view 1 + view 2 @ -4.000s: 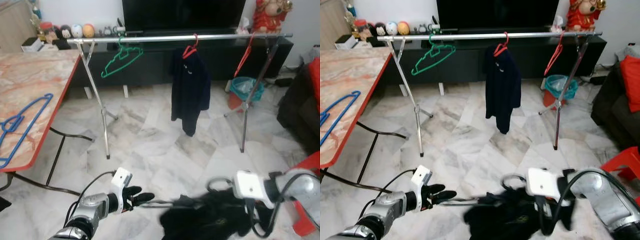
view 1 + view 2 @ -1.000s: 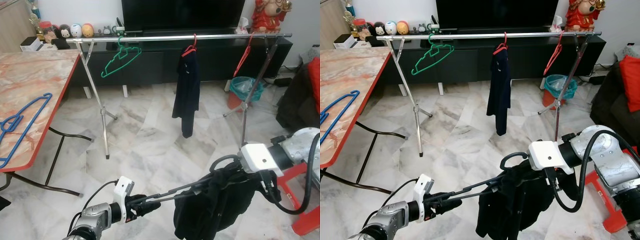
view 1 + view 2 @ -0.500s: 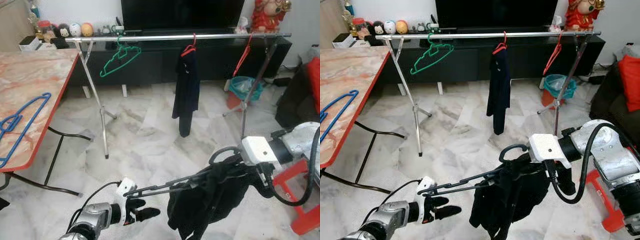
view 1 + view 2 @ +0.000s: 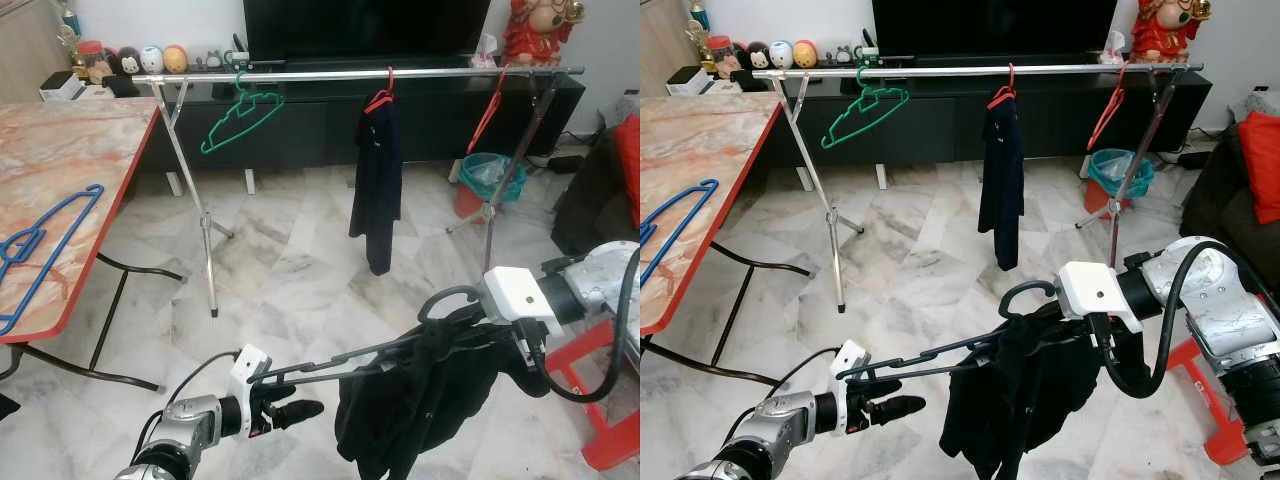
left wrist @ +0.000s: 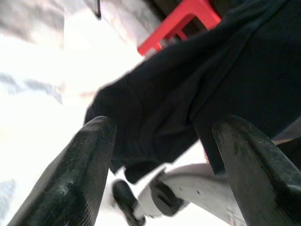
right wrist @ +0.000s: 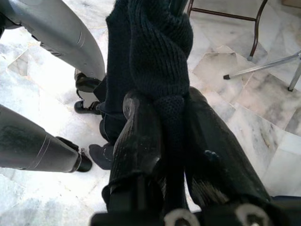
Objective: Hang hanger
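The right gripper (image 6: 164,136) is clamped on the black garment (image 4: 420,390) draped over a black hanger (image 4: 380,352), holding it up near the hook, above the marble floor (image 4: 290,270). The left gripper (image 4: 290,410), fingers spread apart and holding nothing, sits just below the hanger's far tip. Beyond stands a clothes rail (image 4: 350,74) with a green hanger (image 4: 240,112), a dark shirt (image 4: 378,180) and a red hanger (image 4: 490,105). A blue hanger (image 4: 45,250) lies on the table (image 4: 70,150).

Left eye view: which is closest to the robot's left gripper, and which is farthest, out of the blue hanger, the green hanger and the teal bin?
1. Blue hanger, on the table at the robot's left, nearest the left gripper.
2. Green hanger, up on the rail.
3. Teal bin, far right, farthest.
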Available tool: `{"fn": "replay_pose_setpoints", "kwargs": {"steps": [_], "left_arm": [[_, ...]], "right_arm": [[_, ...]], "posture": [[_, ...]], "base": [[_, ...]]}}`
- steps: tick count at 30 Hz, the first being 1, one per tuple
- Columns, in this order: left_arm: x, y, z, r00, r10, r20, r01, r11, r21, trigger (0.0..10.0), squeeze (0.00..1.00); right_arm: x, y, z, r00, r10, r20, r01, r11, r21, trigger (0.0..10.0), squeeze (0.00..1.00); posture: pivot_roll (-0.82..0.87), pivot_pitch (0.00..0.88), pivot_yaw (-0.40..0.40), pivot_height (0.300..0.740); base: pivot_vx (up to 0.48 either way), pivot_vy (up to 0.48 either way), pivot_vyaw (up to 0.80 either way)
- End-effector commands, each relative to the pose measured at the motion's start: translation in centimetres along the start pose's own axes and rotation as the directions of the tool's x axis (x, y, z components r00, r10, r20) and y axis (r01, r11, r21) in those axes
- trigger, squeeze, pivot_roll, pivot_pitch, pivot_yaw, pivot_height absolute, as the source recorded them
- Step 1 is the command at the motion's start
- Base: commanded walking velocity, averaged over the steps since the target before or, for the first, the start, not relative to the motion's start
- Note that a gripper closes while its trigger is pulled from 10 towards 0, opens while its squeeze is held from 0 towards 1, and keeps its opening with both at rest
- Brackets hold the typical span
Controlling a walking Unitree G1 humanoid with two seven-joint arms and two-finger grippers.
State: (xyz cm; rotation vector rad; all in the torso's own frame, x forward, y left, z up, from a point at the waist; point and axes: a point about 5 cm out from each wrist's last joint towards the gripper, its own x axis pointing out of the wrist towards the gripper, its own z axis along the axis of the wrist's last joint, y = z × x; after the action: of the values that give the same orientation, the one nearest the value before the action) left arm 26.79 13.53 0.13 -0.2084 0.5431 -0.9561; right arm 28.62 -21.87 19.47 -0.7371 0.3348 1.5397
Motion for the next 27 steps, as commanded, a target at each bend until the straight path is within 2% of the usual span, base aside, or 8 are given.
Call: {"fn": "replay_pose_setpoints", "kwargs": {"steps": [1,5,6,10,13,18,22,27], "left_arm": [[0.0,0.0,0.4,1.000,0.008,0.025,-0.009,0.999,0.046,10.0,0.00],[-0.1,0.1,0.3,1.000,0.029,0.008,-0.030,0.997,0.068,10.0,0.00],[-0.3,0.1,-0.4,0.998,0.028,-0.056,-0.021,0.994,0.106,10.0,0.00],[-0.6,0.2,-1.2,0.990,0.071,-0.120,-0.051,0.985,0.162,10.0,0.00],[-0.8,0.7,-1.7,0.969,0.177,-0.174,-0.118,0.946,0.302,10.0,0.00],[-0.7,0.7,-1.4,0.970,0.206,-0.131,-0.156,0.935,0.318,10.0,0.00],[-0.8,1.1,-1.4,0.941,0.298,-0.158,-0.189,0.855,0.483,10.0,0.00],[-0.8,1.0,-1.0,0.951,0.284,-0.120,-0.190,0.845,0.500,10.0,0.00]], "right_arm": [[-0.7,-0.5,0.7,0.999,-0.029,0.013,0.030,0.999,-0.034,10.0,0.00],[-0.9,-0.5,0.7,0.999,-0.032,0.013,0.033,0.999,-0.030,10.0,0.00],[-1.0,-0.6,0.7,0.999,-0.037,0.014,0.037,0.999,-0.031,10.0,0.00],[-1.1,-0.7,0.8,0.999,-0.040,0.016,0.040,0.999,-0.032,10.0,0.00],[-1.0,-0.7,0.8,0.999,-0.039,0.017,0.039,0.999,-0.033,10.0,0.00],[-0.9,-0.8,0.7,0.999,-0.038,0.016,0.039,0.999,-0.030,10.0,0.00],[-0.9,-0.8,0.5,0.999,-0.036,0.007,0.037,0.999,-0.027,10.0,0.00],[-0.9,-0.8,0.5,0.999,-0.038,0.006,0.038,0.999,-0.026,10.0,0.00]], "posture": [[-0.09,0.000,-0.013,0.740],[-0.09,0.002,-0.013,0.740],[-0.09,0.002,-0.012,0.740],[-0.09,0.002,-0.012,0.740],[-0.09,0.002,-0.013,0.740],[-0.09,0.004,-0.013,0.740],[-0.09,0.005,-0.013,0.740],[-0.09,0.005,-0.013,0.740]], "base": [[0.000,0.000,0.00],[0.000,0.000,0.00],[0.000,0.000,0.00],[0.000,0.000,0.00],[0.000,0.000,0.00],[0.000,0.000,0.00],[0.000,0.000,0.00],[0.000,0.000,0.00]]}}
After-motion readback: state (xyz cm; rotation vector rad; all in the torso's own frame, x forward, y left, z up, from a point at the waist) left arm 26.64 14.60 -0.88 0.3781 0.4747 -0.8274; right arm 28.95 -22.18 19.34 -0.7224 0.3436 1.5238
